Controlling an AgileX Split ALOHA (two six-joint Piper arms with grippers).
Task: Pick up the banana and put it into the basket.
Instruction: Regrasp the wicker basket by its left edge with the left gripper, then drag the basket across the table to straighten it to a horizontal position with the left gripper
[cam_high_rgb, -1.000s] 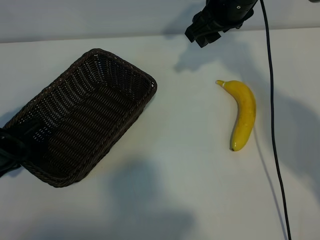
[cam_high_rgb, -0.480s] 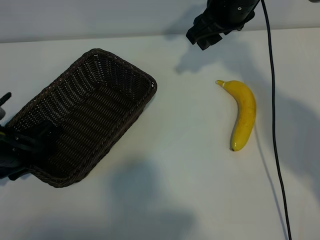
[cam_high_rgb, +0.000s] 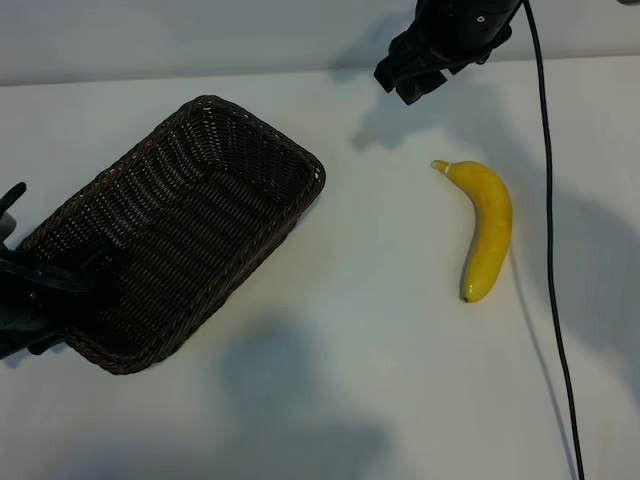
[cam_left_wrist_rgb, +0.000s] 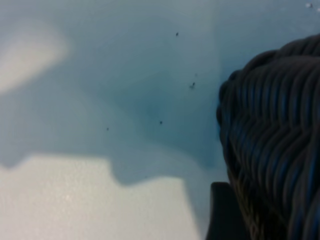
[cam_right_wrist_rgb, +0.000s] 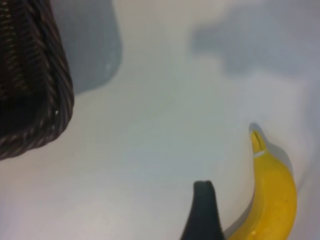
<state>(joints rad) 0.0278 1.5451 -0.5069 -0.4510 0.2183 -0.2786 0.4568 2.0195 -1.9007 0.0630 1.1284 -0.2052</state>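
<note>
White table (cam_high_rgb: 330, 400) carrying everything: left gripper (cam_high_rgb: 45, 300) fingers gripping the basket (cam_high_rgb: 180, 240) rim; right gripper (cam_high_rgb: 420, 70) fingers spread (empty), banana (cam_high_rgb: 485, 230) lying just beyond them.

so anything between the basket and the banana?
No. In the exterior view only bare white table lies between the basket and the banana, crossed by faint shadow.

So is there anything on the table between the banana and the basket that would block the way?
Nothing visible. The table between the banana and the basket holds only shadows. The right gripper hangs above the banana's stem end, nothing between them. The left gripper is at the basket's near end.
</note>
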